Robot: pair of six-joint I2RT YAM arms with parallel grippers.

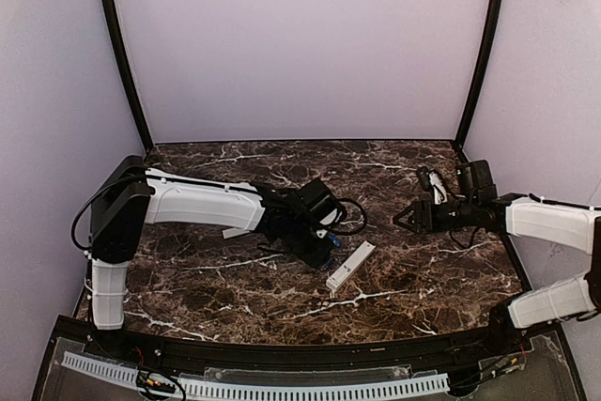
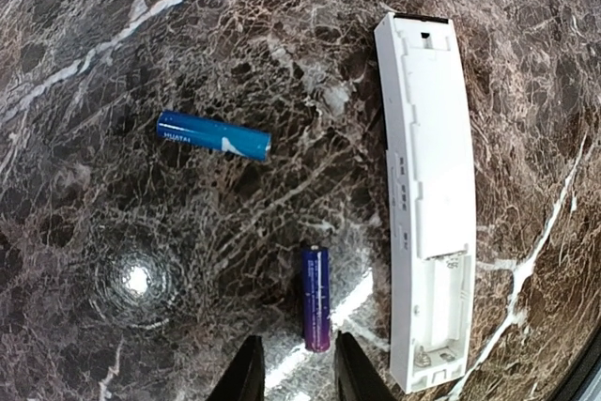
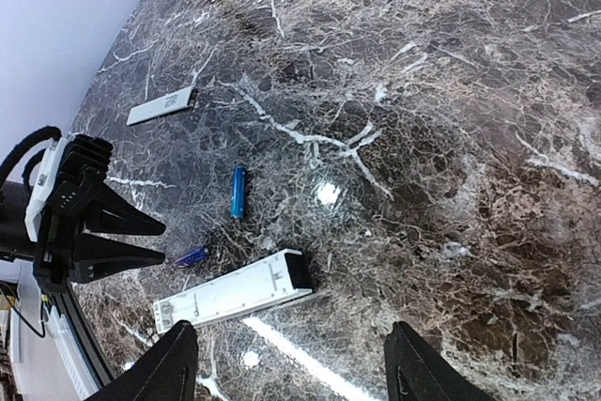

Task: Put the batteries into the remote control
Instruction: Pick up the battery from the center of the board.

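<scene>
Left fingers [image 2: 248, 371] are parted, holding nothing, and hover low over the worktop [image 2: 113, 35]. The near battery [image 2: 316, 298] lies just ahead of the tips, inside the gap but toward the right-hand finger. Its long axis runs along the approach line, so closing would pinch it across the diameter, which looks like the intended pick. It wants a small lateral shift to centre first. The far battery [image 2: 214, 135] is further ahead and off to the left, lying crosswise, so it needs a wrist turn later. The remote control [image 2: 427, 176] is to the right of the left fingers, back face up and roughly parallel to the near battery. Its open battery bay [image 2: 441, 307] is at the end nearest the tips and is empty, with contacts visible. That orientation makes sense: short carry, little rotation, drop-in from above. Right fingers [image 3: 175, 363] are spread wide and also empty, with the remote ahead of them and clear of contact. My guess is they're on standby to brace it during insertion. A flat white piece [image 3: 161, 106] far ahead of them looks like the bay lid, parked out of the way. Risk: the cell is round and could roll on polished stone if nudged.
</scene>
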